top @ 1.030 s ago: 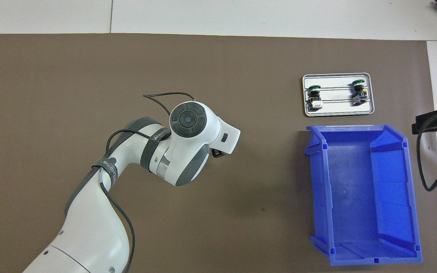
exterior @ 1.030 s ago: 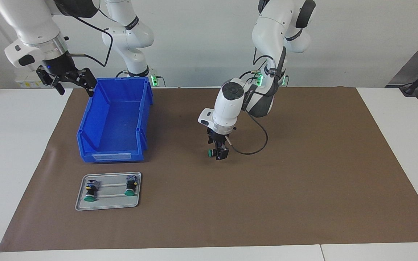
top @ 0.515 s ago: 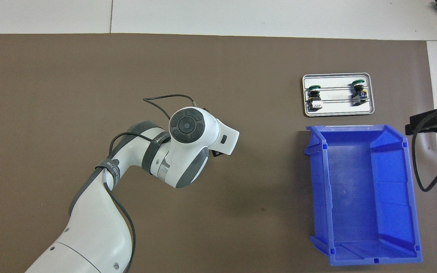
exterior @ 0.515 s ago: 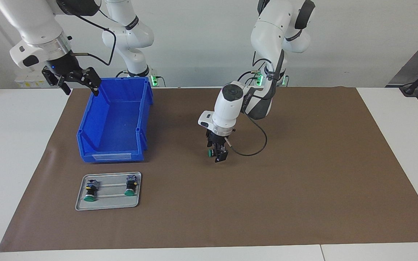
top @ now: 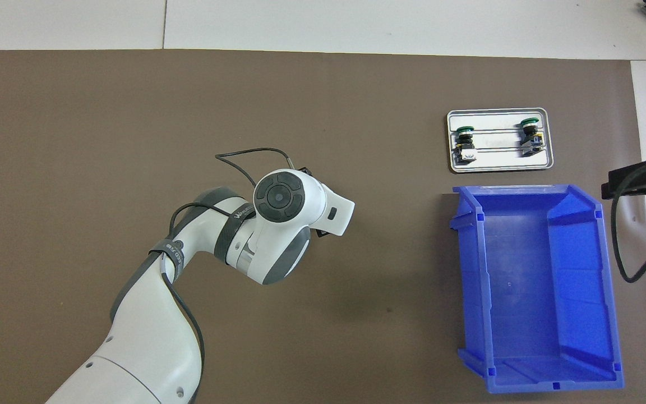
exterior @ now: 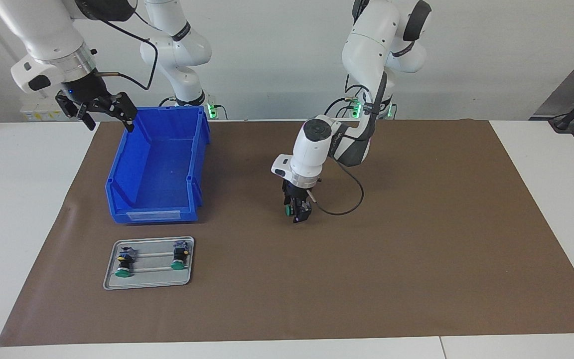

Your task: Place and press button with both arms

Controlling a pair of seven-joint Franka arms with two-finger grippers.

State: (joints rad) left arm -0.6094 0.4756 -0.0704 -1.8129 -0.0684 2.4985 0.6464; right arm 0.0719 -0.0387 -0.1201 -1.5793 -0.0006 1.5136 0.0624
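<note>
The button (exterior: 287, 211) shows its green cap just above the brown mat, mid-table, with its cap facing the right arm's end. My left gripper (exterior: 297, 213) points straight down there, its fingers still wide open around the button's black barrel, starting to close. From overhead, the left wrist (top: 278, 196) covers that button and most of the gripper. My right gripper (exterior: 107, 121) hangs open and empty high by the blue bin's end nearest the tray, and it also appears at the overhead view's edge as right gripper (top: 637, 182).
A blue bin (exterior: 117, 179) stands on the mat toward the right arm's end. Farther from the robots lies a small metal tray (exterior: 147, 281) with two look-alike green buttons (exterior: 123, 271) (exterior: 178, 265). A black cable (exterior: 352, 202) loops beside the left gripper.
The left gripper's fingers have narrowed around the button and the wrist has shifted slightly. The right gripper swung a little toward the bin, then held.
</note>
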